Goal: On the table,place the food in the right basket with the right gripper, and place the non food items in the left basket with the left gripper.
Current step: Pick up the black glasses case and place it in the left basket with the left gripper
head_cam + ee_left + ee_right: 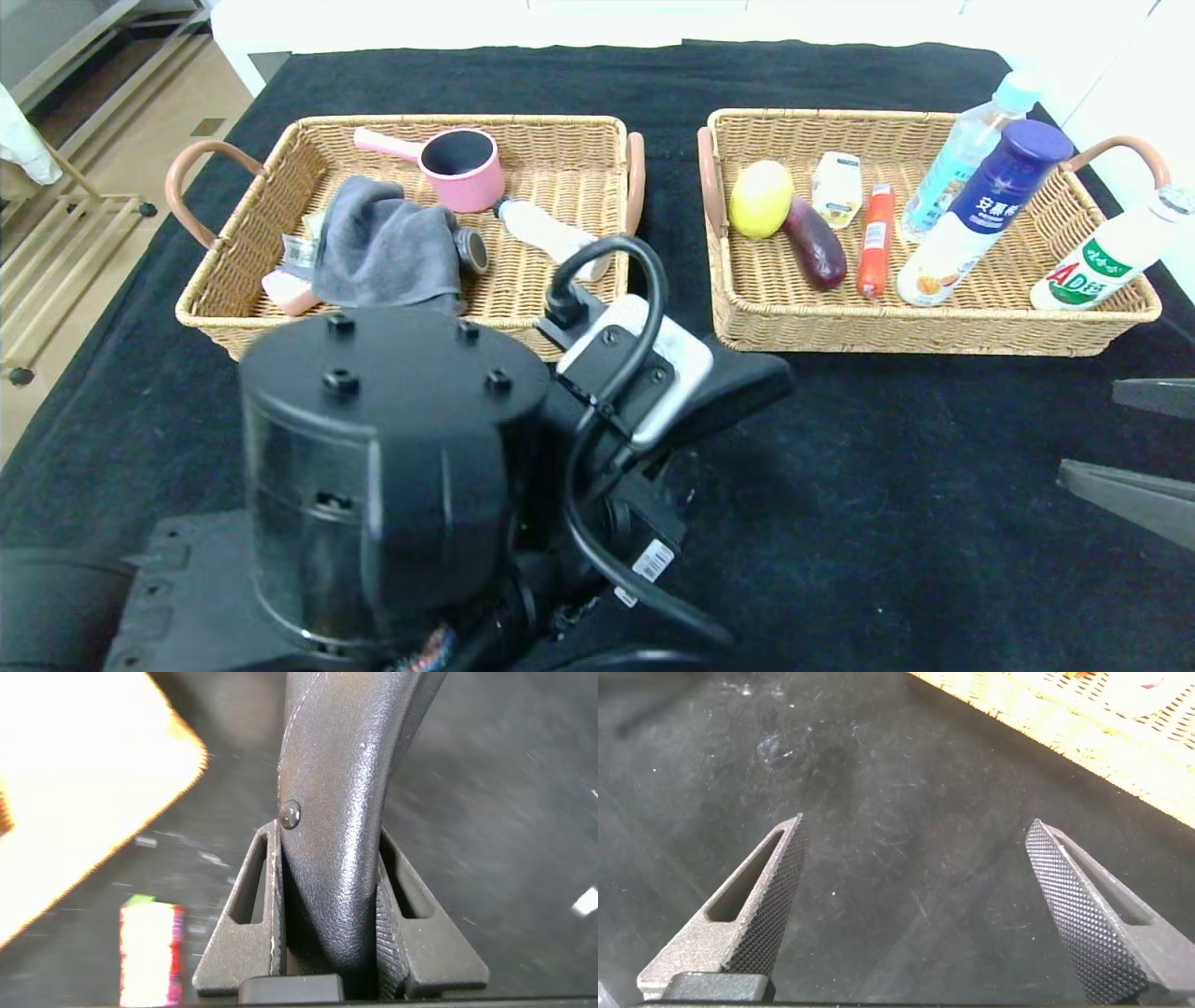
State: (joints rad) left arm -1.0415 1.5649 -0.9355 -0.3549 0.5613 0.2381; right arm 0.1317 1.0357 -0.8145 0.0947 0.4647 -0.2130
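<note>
My left gripper (338,943) clamps a black leather-like item (350,812) beside the left basket (560,131). Next, I judge, comes carrying it over the rim. My right gripper (924,915) hangs wide open, empty.

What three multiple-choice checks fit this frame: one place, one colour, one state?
1. Where is the pink pot?
A. right basket
B. left basket
C. on the table

2. What colour is the towel in the left basket?
A. yellow
B. red
C. grey

3. Which tool holds something?
A. left
B. right
C. neither

Answers:
1 B: the pink pot sits inside the left basket, near its far side.
2 C: the towel is plain grey.
3 A: the left tool is shut on a black item, while the right tool is open with only table below it.
</note>
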